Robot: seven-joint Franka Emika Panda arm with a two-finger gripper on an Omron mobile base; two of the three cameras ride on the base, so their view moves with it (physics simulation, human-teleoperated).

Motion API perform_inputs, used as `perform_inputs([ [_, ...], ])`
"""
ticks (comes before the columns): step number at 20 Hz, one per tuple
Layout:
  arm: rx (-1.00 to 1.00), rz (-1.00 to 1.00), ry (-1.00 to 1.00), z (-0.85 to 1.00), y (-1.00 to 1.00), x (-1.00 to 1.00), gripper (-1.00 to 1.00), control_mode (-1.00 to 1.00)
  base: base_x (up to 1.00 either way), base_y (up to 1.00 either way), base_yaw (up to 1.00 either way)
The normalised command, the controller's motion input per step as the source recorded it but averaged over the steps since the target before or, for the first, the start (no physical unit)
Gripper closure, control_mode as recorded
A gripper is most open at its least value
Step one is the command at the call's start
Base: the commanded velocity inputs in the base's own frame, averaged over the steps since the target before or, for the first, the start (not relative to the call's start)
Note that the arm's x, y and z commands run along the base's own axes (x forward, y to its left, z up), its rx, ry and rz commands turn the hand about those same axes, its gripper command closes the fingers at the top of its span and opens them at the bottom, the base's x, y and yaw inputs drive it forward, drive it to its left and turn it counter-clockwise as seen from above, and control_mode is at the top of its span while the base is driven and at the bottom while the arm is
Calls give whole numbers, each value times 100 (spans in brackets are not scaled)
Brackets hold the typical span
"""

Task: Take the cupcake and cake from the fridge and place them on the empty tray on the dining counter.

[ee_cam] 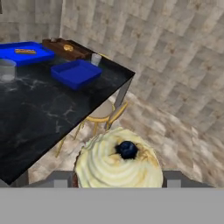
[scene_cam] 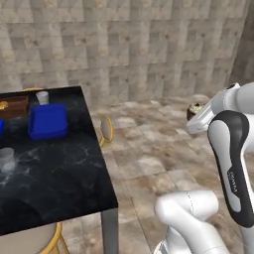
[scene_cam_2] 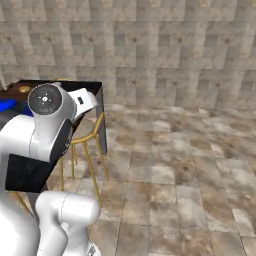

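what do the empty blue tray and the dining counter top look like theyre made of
Tray: probably plastic, uniform saturated blue, smooth, matte, with a thin moulded raised rim. Dining counter top: looks like polished black marble or an imitation, given the irregular white veins on a dark, faintly glossy slab; the pictures cannot tell real stone from laminate.

- The cupcake (ee_cam: 119, 158): swirled pale cream frosting with a dark blue berry on top, upright, sitting close between the end effector (ee_cam: 118, 179) fingertips, above the floor and clear of the worktop.
- The tray (scene_cam: 47, 120): blue, shallow, rectangular with a raised rim, nothing in it, lying flat on the dining counter.
- The dining counter (scene_cam: 54, 173): black worktop veined in white, grey legs, yellow-legged stools tucked beside it.
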Motion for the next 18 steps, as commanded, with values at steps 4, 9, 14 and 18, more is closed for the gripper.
perform_inputs([
  [4, 0, 0, 0, 0, 0, 0, 100, 100, 100, -34, 41],
  [9, 0, 0, 0, 0, 0, 0, 100, 100, 100, -41, 36],
  [14, 0, 0, 0, 0, 0, 0, 100, 100, 99, -42, 35],
  [18, 0, 0, 0, 0, 0, 0, 100, 100, 100, -48, 32],
])
